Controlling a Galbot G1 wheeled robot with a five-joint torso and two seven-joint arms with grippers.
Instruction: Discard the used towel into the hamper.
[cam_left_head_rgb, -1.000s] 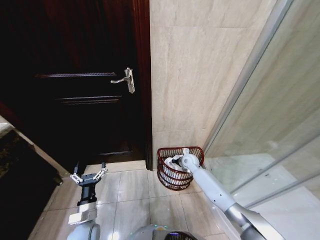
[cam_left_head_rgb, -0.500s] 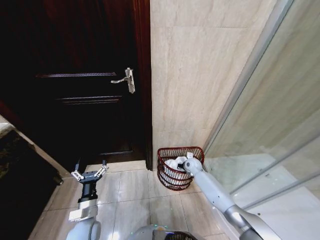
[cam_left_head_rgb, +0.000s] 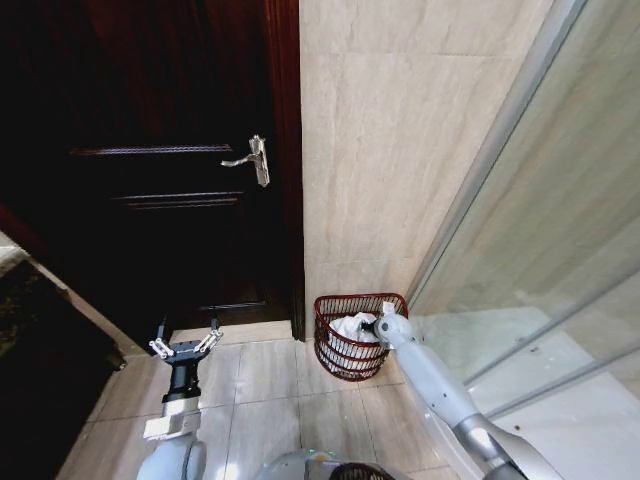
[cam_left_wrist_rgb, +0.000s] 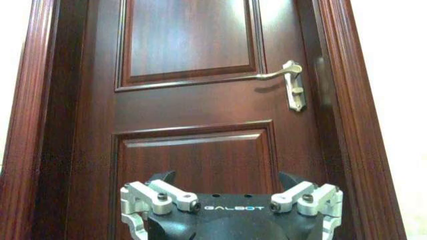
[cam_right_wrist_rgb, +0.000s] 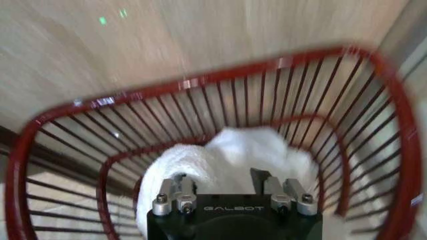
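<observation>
My right tool (cam_left_head_rgb: 378, 322) sits at the rim of the hamper (cam_left_head_rgb: 345, 350), which stands on the floor tiles (cam_left_head_rgb: 262, 375) against the beige wall (cam_left_head_rgb: 400, 150), beside the glass partition (cam_left_head_rgb: 540, 260); the white towel (cam_right_wrist_rgb: 233, 160) lies bunched inside the red basket, just under the tool (whether the fingers are apart or on the cloth, I cannot tell). My left tool (cam_left_head_rgb: 183, 348) hangs low before the dark wooden door (cam_left_wrist_rgb: 193, 100), fingers spread apart, holding nothing; the door handle (cam_left_wrist_rgb: 283, 80) is well above it.

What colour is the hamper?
The hamper is dark red, made of thin open bars; the right wrist view shows it best.
</observation>
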